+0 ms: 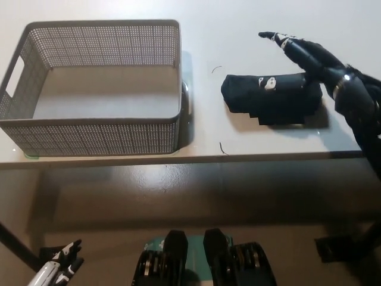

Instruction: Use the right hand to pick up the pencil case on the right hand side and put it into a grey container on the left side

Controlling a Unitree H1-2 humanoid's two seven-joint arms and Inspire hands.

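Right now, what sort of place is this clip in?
Probably a lab or test bench: a bare white table holding only a grey mesh container and a black pencil case, with small corner marks drawn around it.

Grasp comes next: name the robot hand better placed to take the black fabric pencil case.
Right: the black right robot hand is over the black fabric pencil case; the white left robot hand hangs below the table.

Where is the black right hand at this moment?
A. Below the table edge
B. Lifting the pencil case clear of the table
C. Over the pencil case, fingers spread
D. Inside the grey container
C: the right hand reaches over the pencil case, which lies on the table.
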